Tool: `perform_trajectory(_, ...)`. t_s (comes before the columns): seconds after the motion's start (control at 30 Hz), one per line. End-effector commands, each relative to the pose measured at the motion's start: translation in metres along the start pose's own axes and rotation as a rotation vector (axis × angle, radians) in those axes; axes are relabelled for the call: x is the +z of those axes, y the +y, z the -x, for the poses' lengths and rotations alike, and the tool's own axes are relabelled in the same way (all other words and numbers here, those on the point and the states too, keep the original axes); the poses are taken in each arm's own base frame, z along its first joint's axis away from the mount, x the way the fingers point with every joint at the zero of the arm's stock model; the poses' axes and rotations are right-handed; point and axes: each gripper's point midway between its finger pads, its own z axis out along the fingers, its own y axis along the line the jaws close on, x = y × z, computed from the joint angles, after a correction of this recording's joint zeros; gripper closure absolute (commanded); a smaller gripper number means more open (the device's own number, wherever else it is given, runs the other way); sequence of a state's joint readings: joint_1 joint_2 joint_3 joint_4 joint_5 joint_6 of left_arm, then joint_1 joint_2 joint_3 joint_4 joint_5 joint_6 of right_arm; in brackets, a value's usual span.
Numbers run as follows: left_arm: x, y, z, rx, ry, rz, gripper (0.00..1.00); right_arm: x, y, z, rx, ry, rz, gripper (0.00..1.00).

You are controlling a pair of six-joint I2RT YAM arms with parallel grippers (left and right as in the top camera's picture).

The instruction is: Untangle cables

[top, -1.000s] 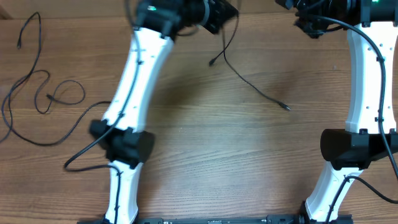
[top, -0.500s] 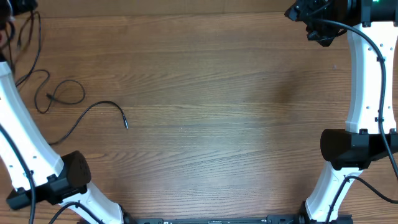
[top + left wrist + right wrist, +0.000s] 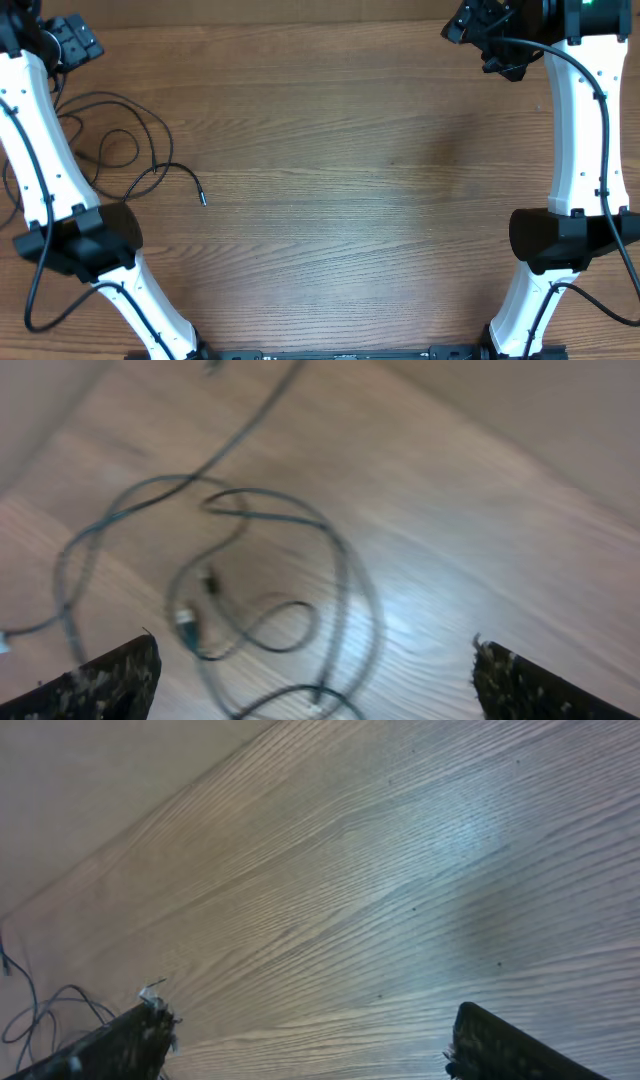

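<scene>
The cables (image 3: pixel 176 167) lie as loose black loops on the wooden table at the far left, one metal-tipped end (image 3: pixel 203 200) pointing toward the middle. My left gripper (image 3: pixel 80 40) hovers at the back left corner high above them. In the left wrist view its fingers (image 3: pixel 110 682) stand wide apart, and the blurred loops of the cables (image 3: pixel 345 575) rest on the wood below, none gripped. My right gripper (image 3: pixel 472 25) is at the back right, open over bare wood (image 3: pixel 315 1045). A bit of cable (image 3: pixel 30 1010) shows at the far left edge of that view.
The left arm's white links and black elbow (image 3: pixel 80 240) stand over part of the cable pile. The right arm's elbow (image 3: pixel 570 235) rises at the right side. The table's back edge (image 3: pixel 260 22) runs just behind both grippers.
The left arm swung from the back middle to the far left, bringing a strand with it. Its gripper has opened and more loops now lie in the left pile. The right gripper widened slightly.
</scene>
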State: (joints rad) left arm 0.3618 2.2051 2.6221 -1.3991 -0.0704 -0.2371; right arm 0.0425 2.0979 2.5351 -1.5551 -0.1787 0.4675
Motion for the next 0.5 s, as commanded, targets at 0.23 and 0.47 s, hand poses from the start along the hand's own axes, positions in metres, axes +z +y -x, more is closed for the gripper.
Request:
perform_trajectory(0.23, -0.236, -0.086, -0.056, 0.194, -0.182, -0.511, 0.01, -0.042, -0.009, -0.021, -0.161, 0.002, -0.038, 0.0)
perform_trajectory(0.47, -0.287, -0.073, -0.104, 0.25, -0.184, -0.491, 0.01, -0.145, -0.008, -0.032, -0.199, -0.232, -0.018, 0.0)
